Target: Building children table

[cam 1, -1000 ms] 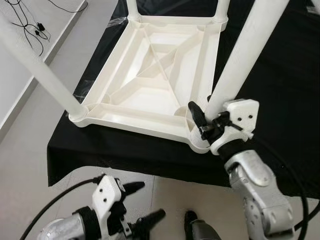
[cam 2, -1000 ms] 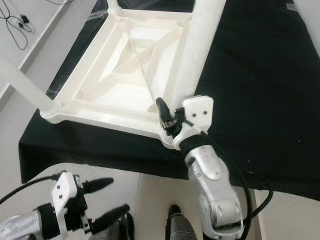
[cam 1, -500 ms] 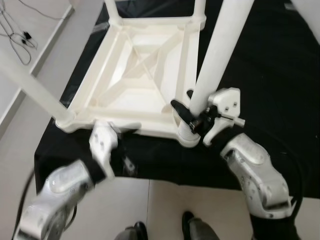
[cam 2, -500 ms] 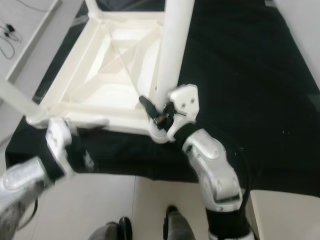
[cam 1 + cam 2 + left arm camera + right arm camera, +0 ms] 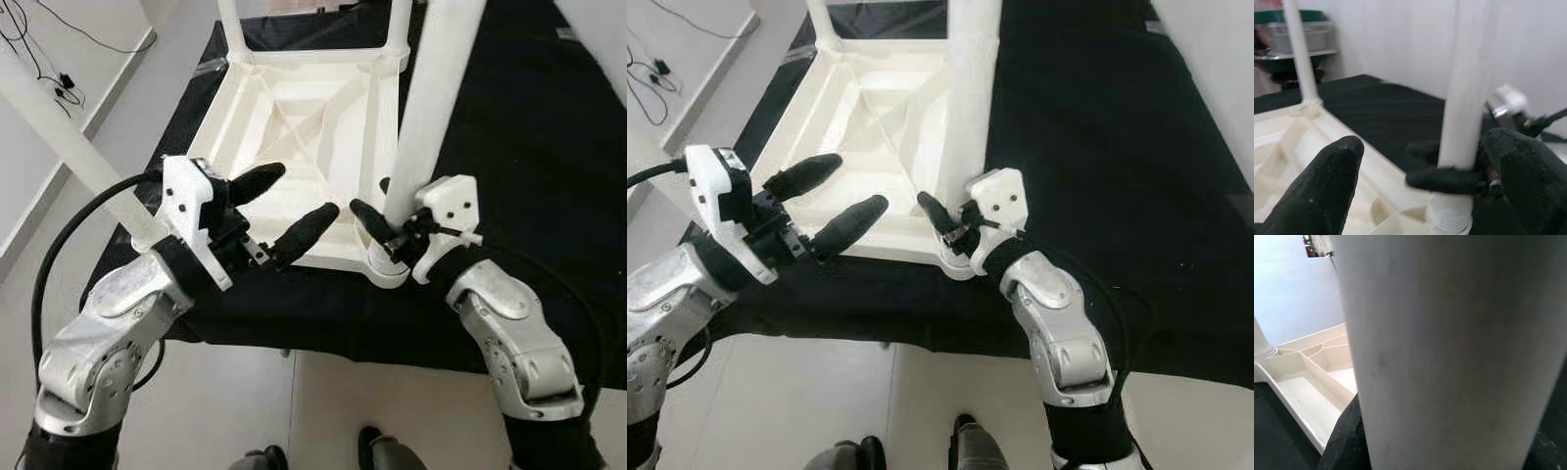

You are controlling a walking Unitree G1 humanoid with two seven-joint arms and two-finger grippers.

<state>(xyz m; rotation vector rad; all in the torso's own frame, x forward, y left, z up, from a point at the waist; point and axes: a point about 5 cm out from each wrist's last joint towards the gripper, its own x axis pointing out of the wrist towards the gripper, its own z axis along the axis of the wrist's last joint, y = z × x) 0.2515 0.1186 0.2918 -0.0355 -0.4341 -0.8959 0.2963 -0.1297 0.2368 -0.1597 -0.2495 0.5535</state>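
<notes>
- The left gripper hovers at the near edge of the upturned white table top, its two black fingers spread wide and holding nothing, pointed toward the near right corner.
- The right gripper is at that same near right corner, clenched on the foot of a white leg; one black finger lies on the inner side of the leg, and the right wrist view has the leg pressed close between the fingers.
- The leg stands upright in its corner socket, and the left wrist view shows a ribbed collar at the leg's base sitting in the socket.
- The table top rests underside up on a black cloth, with crossing ribs visible inside it.
- Another leg rises from the near left corner of the table top, and two more legs stand at its far corners, one being the far left leg.
- Judging by this, the step in hand is seating or tightening the last leg at the near right corner, with the other three already in place.
- The next move likely calls for the left gripper to close on the table top rim or the leg, bracing it so the right gripper can push or twist the leg home without tipping it.
</notes>
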